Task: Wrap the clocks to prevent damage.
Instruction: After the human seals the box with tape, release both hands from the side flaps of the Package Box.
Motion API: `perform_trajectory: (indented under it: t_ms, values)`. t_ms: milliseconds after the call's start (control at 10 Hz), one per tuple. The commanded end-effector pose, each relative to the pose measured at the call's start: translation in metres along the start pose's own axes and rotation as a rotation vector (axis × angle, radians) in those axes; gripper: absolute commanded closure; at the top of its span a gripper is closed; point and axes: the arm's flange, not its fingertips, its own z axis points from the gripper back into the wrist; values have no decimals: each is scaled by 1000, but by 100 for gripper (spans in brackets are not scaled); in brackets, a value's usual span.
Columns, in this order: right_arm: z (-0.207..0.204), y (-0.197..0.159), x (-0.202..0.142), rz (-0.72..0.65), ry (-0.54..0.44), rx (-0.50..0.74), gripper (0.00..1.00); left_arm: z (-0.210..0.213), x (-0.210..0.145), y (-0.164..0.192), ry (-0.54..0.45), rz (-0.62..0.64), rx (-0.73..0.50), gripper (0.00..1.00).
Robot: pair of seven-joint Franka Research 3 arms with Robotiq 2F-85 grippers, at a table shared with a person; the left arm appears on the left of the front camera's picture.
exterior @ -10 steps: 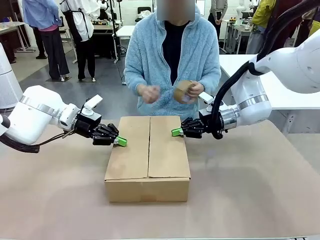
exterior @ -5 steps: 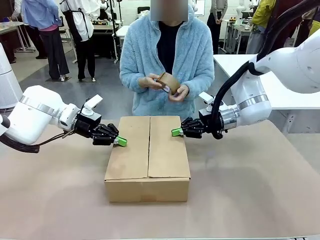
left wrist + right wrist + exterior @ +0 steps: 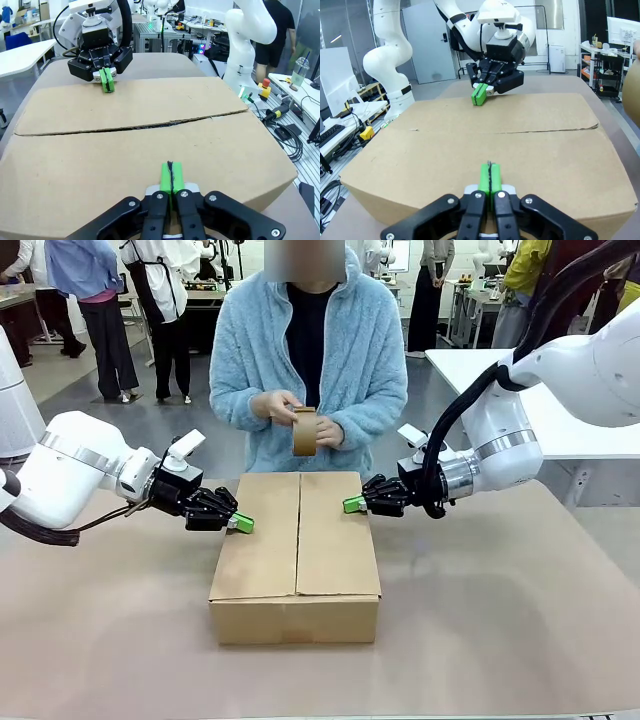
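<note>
The left gripper [image 3: 240, 523] was seen pressed against the left top edge of the cardboard box [image 3: 296, 555], its green pads [image 3: 170, 176] closed flat together with nothing between them. In the left wrist view the pad tips were laid on the near flap of the box [image 3: 150, 160], close to its edge. The right gripper [image 3: 353, 504] was set likewise against the right top edge, its jaws brought fully together and empty; in the right wrist view its pads [image 3: 489, 178] were resting on the near flap [image 3: 495, 155]. Each gripper was seen across the box from the other's wrist camera, the right gripper [image 3: 106, 80] and the left gripper [image 3: 479, 94] both touching the far flaps.

The box was closed, its two top flaps meeting along a middle seam [image 3: 299, 533], which was slightly parted and unsealed. It was placed in the middle of the brown surface [image 3: 500, 620], between the two arms.

The clocks could not be seen; whether they lay inside the shut box could not be told.

Beyond the box, a roll of brown tape [image 3: 304, 431] was held upright in both hands [image 3: 275, 406] of a person in a light blue fleece jacket [image 3: 365, 350], above the far end of the box and clear of it.
</note>
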Motion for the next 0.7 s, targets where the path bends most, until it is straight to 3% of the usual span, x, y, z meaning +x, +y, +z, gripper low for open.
perform_trajectory:
  t_ms: [0, 600]
  values:
    - [-1, 1, -2, -1, 15, -22, 99, -1, -3, 3, 2, 4, 2, 100]
    - [-1, 1, -2, -1, 15, -22, 99, -1, -3, 3, 2, 4, 2, 100]
